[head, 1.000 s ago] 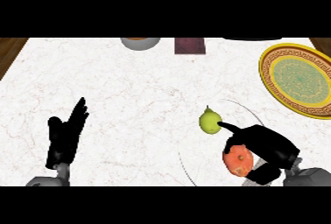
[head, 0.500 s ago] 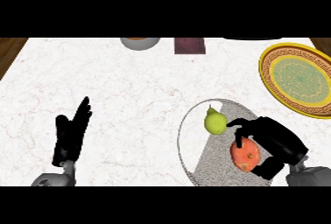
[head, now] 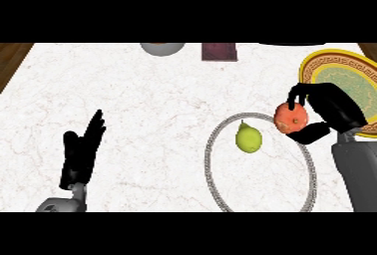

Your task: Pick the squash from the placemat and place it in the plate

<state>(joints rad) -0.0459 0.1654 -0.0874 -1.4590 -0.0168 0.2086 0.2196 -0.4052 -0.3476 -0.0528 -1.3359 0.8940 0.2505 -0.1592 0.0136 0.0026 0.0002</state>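
Observation:
An orange squash (head: 290, 118) hangs above the placemat's right edge, with my right hand (head: 333, 110) shut on it, fingers curled over its top and thumb under it. The round white placemat (head: 218, 185) with a grey rope border lies at the lower middle right. The yellow plate (head: 315, 67) with a green patterned centre sits at the far right, just beyond and partly behind that hand. At the lower left my left hand (head: 80, 152) rests open, fingers pointing up.
A yellow-green pear (head: 249, 138) lies on the placemat's upper part, left of the squash. A grey bowl (head: 162, 48) and a dark maroon block (head: 219, 52) stand at the counter's far edge. Brown wood shows at the upper left corner.
My right hand has lifted the squash off the placemat and carried it up and to the right, towards the plate. The left hand has barely moved.

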